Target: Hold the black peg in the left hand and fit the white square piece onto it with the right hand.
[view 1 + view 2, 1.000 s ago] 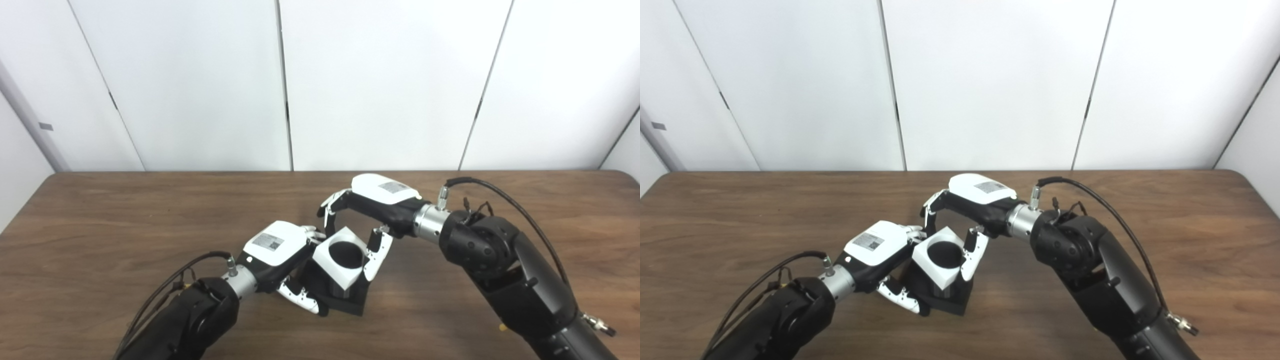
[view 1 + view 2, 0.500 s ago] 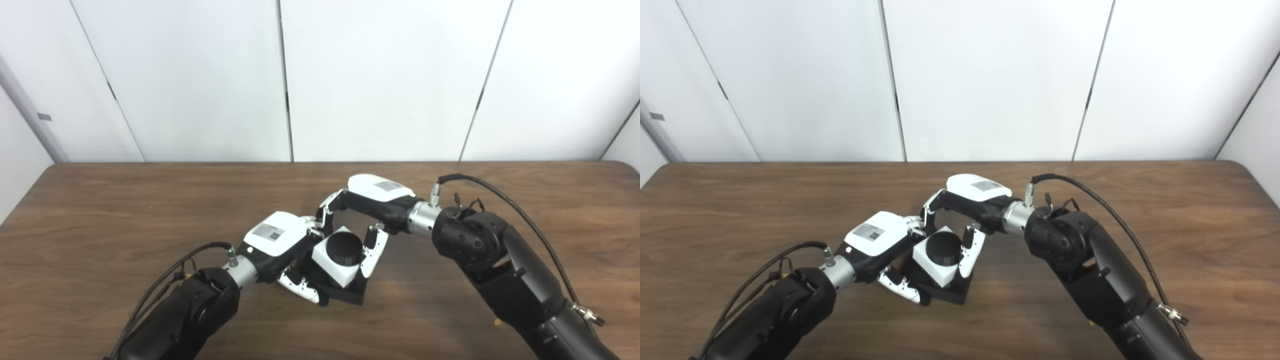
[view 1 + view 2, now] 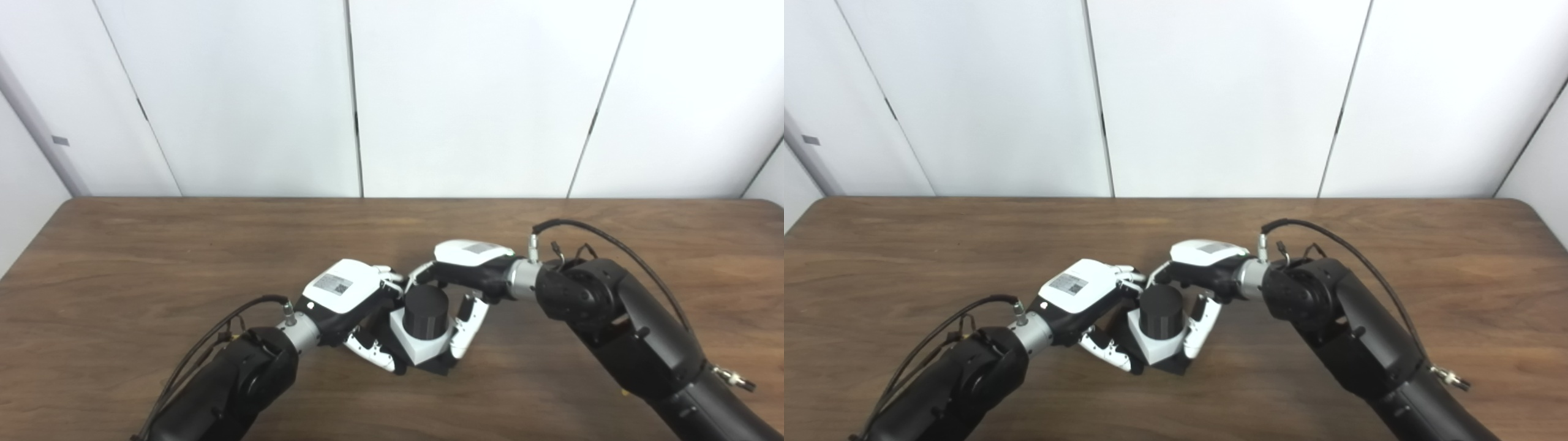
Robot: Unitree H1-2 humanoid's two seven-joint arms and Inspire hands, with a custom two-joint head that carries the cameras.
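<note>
Robotics lab test bay, bare wooden table [image 3: 153, 245], plain white wall panels [image 3: 245, 92] behind its far edge, cabled black robot arms [image 3: 625, 331].

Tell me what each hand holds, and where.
Left hand grips the black peg at its base; right hand holds nothing, its fingers opening around the white square piece.
</note>
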